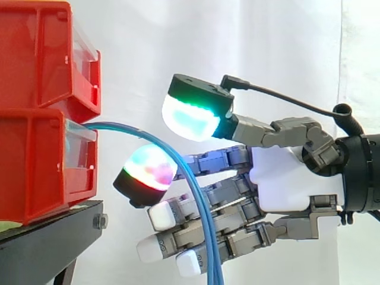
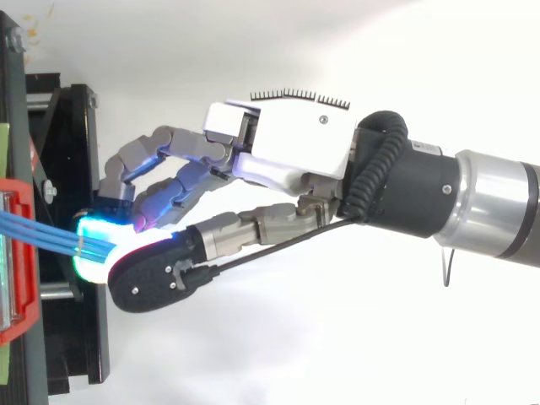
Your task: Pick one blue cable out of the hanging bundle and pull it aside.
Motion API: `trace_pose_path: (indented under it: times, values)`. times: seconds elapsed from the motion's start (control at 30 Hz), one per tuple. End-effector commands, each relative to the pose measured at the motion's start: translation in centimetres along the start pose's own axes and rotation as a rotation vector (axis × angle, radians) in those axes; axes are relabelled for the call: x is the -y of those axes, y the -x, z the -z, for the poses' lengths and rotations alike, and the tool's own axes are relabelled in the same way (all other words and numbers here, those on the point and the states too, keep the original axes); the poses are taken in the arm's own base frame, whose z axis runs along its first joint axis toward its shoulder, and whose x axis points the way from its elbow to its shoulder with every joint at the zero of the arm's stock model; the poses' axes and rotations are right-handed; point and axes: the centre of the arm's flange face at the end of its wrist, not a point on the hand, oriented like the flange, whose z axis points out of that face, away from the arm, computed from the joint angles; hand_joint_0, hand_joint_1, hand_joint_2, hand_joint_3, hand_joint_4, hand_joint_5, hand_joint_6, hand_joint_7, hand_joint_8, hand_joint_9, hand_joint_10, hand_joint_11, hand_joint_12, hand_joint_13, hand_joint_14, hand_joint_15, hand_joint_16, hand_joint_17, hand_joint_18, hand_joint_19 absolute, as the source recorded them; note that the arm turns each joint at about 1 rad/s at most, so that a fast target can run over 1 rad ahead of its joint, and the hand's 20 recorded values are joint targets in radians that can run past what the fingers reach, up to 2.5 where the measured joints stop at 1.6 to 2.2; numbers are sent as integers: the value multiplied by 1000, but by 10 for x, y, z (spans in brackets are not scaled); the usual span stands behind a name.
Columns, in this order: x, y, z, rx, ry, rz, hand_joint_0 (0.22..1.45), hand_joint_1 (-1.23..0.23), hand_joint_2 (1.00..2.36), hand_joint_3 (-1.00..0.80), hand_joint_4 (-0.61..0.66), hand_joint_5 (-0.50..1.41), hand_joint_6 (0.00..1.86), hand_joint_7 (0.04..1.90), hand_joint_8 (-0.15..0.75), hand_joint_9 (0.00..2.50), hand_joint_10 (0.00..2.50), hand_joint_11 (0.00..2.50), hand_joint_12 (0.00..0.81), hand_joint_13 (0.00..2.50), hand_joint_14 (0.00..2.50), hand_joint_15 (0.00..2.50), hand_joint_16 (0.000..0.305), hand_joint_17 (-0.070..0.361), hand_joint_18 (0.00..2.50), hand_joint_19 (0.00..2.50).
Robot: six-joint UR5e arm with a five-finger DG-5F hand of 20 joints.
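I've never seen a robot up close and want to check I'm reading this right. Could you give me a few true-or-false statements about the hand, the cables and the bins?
1. The blue cables come out of the lower red bin. True.
2. The lower red bin rests on a white table. False: it rests on a black stand.
3. In the side view the hand reaches in from the right. True.
4. The cables run straight up from the bin. False: they arc outward and hang down.
5. A second red bin sits on top of the lower one. True.
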Motion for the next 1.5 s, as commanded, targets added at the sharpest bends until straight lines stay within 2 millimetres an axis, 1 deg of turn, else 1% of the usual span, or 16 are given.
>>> trace_pose_path:
  times: [0.0,0.13,0.23,0.27,0.3,0.43,0.53,0.6,0.77,0.87,1.03,1.13,1.17,1.3,1.43,1.47]
  values:
    - [0,3,0,4,0,0,567,-638,1009,-385,75,-151,858,885,290,903,16,505,360,638,14,332,47,105,610,505]
    - [0,8,-1,8,-3,1,592,-734,1016,-290,40,-152,867,869,280,897,16,517,355,640,13,325,45,102,624,488]
    - [-11,15,0,17,3,7,645,-849,1019,-277,-60,-159,882,867,275,891,16,518,354,650,12,314,44,98,655,467]
    - [-10,17,0,19,0,13,653,-868,1018,-285,-64,-157,881,879,271,905,16,513,352,660,12,316,44,98,671,472]
    - [-15,17,1,19,3,16,666,-904,1019,-281,-113,-149,868,998,265,932,16,515,344,680,12,317,43,98,697,469]
    - [-21,22,5,24,-12,45,692,-935,1020,-264,-151,-143,857,1197,259,990,16,517,342,718,13,337,43,97,733,482]
    - [-24,23,6,25,-16,48,735,-906,1011,-375,-213,-164,886,1107,255,975,18,515,345,726,14,343,43,97,741,490]
    - [-26,24,8,25,-22,50,754,-881,1000,-500,-155,-186,903,973,250,944,16,538,344,718,13,342,43,97,739,482]
    - [-26,23,8,24,-23,57,666,-888,1000,-500,20,-187,901,820,252,930,19,575,347,710,15,356,44,98,726,500]
    - [-26,23,8,24,-23,57,569,-890,1000,-500,42,-186,900,818,268,932,17,596,358,702,14,369,45,102,712,523]
    - [-26,23,8,24,-25,58,504,-859,1000,-500,57,-182,895,801,281,939,16,592,377,706,14,381,49,111,715,537]
    - [-26,23,8,24,-23,57,504,-704,1000,-500,53,-179,886,818,291,949,19,604,381,702,15,396,50,113,701,548]
    - [-26,24,8,25,-25,58,535,-655,1007,-405,48,-179,880,846,286,944,17,597,375,695,15,399,49,110,674,559]
    - [-26,23,8,24,-23,57,555,-680,1020,-162,31,-189,886,859,288,935,20,607,373,689,15,400,48,108,663,567]
    - [-26,24,8,25,-23,57,583,-739,1023,-115,24,-194,894,823,286,930,18,611,365,689,15,395,47,106,666,561]
    - [-26,23,8,24,-23,57,611,-812,1023,-150,-13,-196,896,800,276,924,18,620,361,695,15,392,46,104,688,550]
